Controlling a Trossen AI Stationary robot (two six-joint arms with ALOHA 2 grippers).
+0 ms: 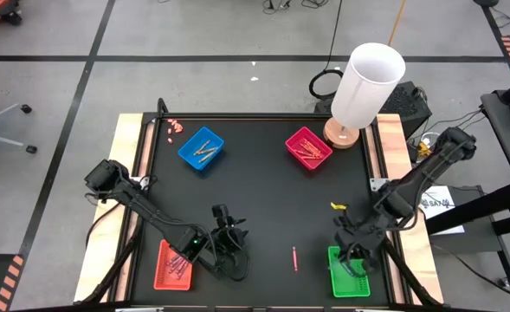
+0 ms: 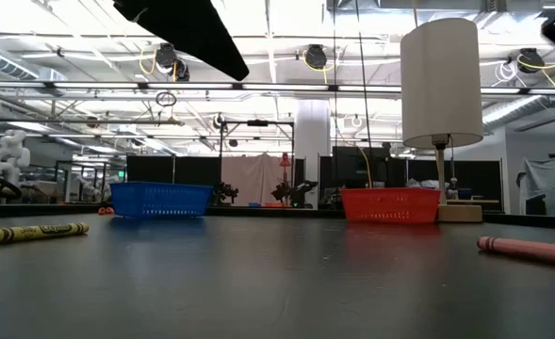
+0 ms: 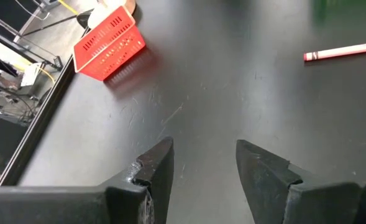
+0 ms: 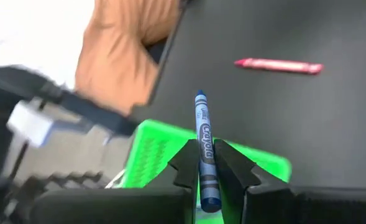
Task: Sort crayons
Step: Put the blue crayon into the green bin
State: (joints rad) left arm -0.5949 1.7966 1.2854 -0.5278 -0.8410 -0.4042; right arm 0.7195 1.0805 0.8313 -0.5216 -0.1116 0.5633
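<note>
Red tray [image 1: 172, 267] sits by my left gripper [image 1: 229, 236], fingers spread wide over bare black table [image 1: 263, 199] holding nothing, a pink crayon [image 1: 294, 258] lies loose mid-table, and my right gripper [image 4: 202, 163] pinches a blue crayon [image 4: 204, 149] above the green tray [image 1: 348, 276].

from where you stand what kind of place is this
Probably a robotics lab in a large industrial hall. The low view shows open ceiling trusses with hanging cable reels, black partition screens and a white robot farther back.
</note>
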